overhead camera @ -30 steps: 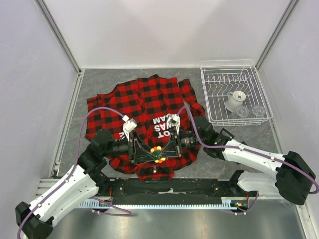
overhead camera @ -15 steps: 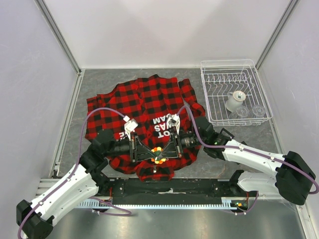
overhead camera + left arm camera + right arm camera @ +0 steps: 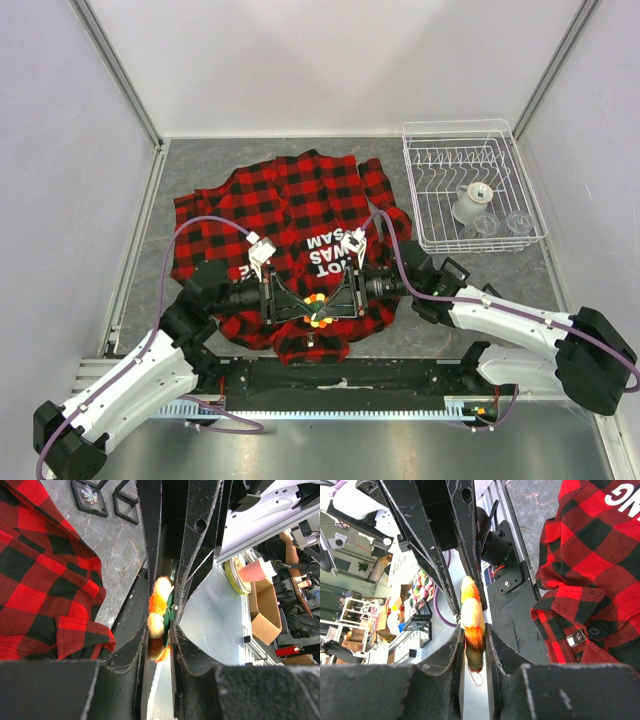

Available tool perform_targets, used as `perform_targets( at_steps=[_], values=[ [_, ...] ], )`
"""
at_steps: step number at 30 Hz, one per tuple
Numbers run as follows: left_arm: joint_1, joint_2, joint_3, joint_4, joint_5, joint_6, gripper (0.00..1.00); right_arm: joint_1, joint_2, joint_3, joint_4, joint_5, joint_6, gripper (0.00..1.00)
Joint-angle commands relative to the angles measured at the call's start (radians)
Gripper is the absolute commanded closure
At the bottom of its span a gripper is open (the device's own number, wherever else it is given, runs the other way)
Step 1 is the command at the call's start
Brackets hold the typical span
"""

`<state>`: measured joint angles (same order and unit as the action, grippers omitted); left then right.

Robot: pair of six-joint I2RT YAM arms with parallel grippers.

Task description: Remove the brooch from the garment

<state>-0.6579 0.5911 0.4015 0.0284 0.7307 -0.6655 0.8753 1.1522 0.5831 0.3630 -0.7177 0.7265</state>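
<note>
The brooch (image 3: 159,616), a small tuft of orange, yellow and green, sits right between the tips of both arms, which meet nose to nose over the near edge of the garment (image 3: 290,195) spread on the grey table (image 3: 200,160). The left gripper (image 3: 305,309) reaches in from the left. In its wrist view both of its fingers press against the brooch's sides, so it is clamped on the pin. The right gripper (image 3: 330,304) comes in from the opposite side, and its fingers flank the same pin very closely. Whether they squeeze it or merely stand beside it cannot be told. In both wrist views the brooch hangs between the black fingers with the red-and-black plaid lying off to one side of it.
</note>
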Motion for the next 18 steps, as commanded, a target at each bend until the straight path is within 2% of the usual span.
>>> perform_targets(
  at_steps=[1,5,11,16,18],
  values=[
    [-0.012,-0.008,0.002,0.059,0.082,-0.048,0.87,-0.013,-0.009,-0.015,0.129,0.158,0.079,0.75],
    [-0.012,-0.010,-0.003,0.065,0.087,-0.054,0.88,-0.013,0.009,-0.014,0.134,0.155,0.083,0.75],
    [-0.012,-0.005,0.000,0.071,0.087,-0.054,0.89,-0.013,0.020,-0.019,0.160,0.147,0.096,0.68],
    [-0.012,-0.001,0.000,0.079,0.095,-0.054,0.89,-0.013,0.024,-0.016,0.165,0.158,0.102,0.70],
    [-0.011,0.003,0.000,0.082,0.099,-0.059,0.89,-0.013,0.029,-0.014,0.165,0.164,0.106,0.75]
  ],
)
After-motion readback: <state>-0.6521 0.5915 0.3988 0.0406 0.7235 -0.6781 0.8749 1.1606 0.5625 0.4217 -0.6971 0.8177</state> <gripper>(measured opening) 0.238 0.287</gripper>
